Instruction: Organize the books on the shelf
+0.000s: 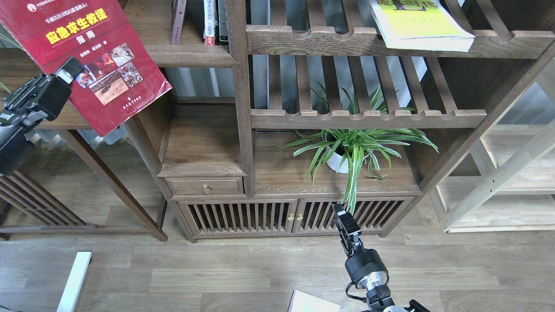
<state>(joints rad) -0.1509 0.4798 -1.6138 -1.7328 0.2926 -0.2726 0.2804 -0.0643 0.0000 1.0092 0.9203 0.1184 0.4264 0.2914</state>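
Red book (93, 60), tilted with its cover facing out, is clamped at its left edge by the jaws of the left gripper (69, 71), raised before the dark shelf (190, 55). Right gripper (344, 223) hangs low before the cabinet doors (295, 216), arm pointing up from the bottom edge; I cannot tell how its jaws stand.
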